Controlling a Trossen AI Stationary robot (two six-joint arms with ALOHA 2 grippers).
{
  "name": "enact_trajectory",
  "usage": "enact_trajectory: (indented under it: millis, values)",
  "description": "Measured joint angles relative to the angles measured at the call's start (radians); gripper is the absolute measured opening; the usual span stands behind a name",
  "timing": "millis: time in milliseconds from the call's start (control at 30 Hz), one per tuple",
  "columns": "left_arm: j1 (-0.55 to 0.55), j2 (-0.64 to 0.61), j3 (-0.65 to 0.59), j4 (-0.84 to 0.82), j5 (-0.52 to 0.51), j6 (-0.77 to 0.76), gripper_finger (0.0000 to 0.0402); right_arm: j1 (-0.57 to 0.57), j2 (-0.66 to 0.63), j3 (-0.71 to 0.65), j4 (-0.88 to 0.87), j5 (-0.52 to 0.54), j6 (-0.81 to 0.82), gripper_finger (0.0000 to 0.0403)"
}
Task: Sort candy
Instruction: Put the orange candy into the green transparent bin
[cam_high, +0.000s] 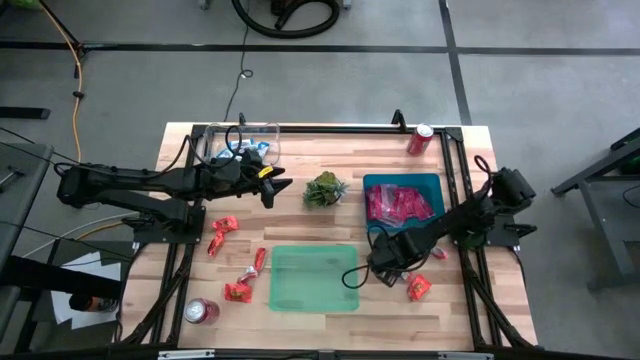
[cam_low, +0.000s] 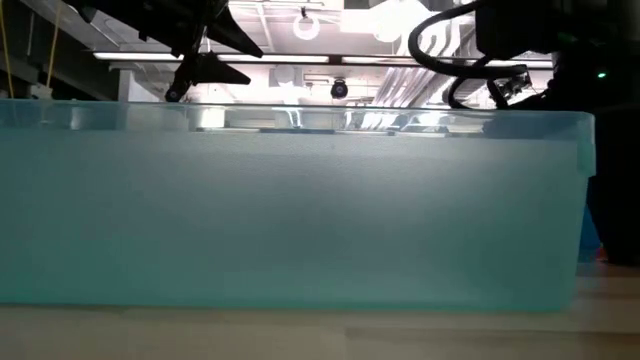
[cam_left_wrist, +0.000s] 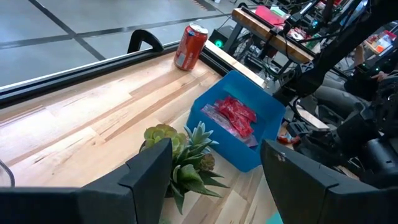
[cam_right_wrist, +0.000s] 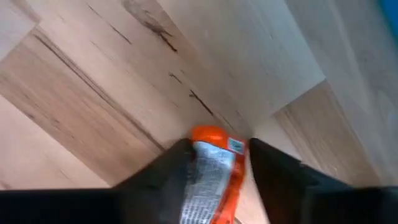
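Note:
An orange-wrapped candy (cam_right_wrist: 210, 167) lies on the wooden table right of the green tray (cam_high: 313, 277). My right gripper (cam_high: 384, 272) points down over it, closing on it. Another red-orange candy (cam_high: 418, 288) lies just to its right, and three more (cam_high: 238, 290) lie left of the tray. Pink candy (cam_left_wrist: 235, 116) fills the blue bin (cam_high: 428, 186). Blue-and-white candy (cam_high: 243, 148) sits in a clear bin at the far left. My left gripper (cam_high: 272, 187) hovers open left of the small plant (cam_high: 325, 190), holding nothing. My right gripper (cam_right_wrist: 217, 152) has the orange candy between its two fingers (cam_right_wrist: 168, 177), which stand along the wrapper's two long sides (cam_right_wrist: 235, 163). The fingers come from above, pointing down, and lie across the candy. The candy lies flat on the table.
A red can (cam_high: 419, 138) stands at the far right corner, another (cam_high: 201, 311) at the near left. The plant (cam_left_wrist: 180, 155) stands mid-table between the two arms. In the low view the green tray's wall (cam_low: 300, 210) fills the picture. Black frame rails run along the table's sides.

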Motion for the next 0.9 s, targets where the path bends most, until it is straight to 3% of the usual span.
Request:
enact_trajectory:
  millis: [133, 200, 333, 433, 633, 767, 900]
  values:
    - [0.000, 0.000, 0.000, 0.000, 0.000, 0.000, 0.0232, 0.002, -0.046, 0.000, -0.022, 0.003, -0.002, 0.0045]
    - [0.000, 0.000, 0.000, 0.000, 0.000, 0.000, 0.0232, 0.002, -0.099, 0.000, -0.057, 0.011, -0.014, 0.0014]
    - [0.000, 0.000, 0.000, -0.001, 0.000, 0.000, 0.0232, -0.001, -0.254, 0.001, -0.172, 0.081, 0.009, 0.0028]
    - [0.000, 0.000, 0.000, -0.001, 0.000, 0.000, 0.0232, -0.011, -0.397, 0.001, -0.181, 0.171, 0.024, 0.0013]
    - [0.000, 0.000, 0.000, -0.001, 0.000, 0.000, 0.0232, -0.051, -0.612, 0.001, -0.003, 0.367, -0.036, 0.0010]
    - [0.000, 0.000, 0.000, 0.000, 0.000, 0.000, 0.0232, -0.104, -0.632, 0.002, 0.134, 0.348, -0.157, 0.0003]
    - [0.000, 0.000, 0.000, 0.003, 0.000, -0.003, 0.0232, -0.140, -0.565, 0.001, 0.299, 0.267, -0.314, 0.0004]
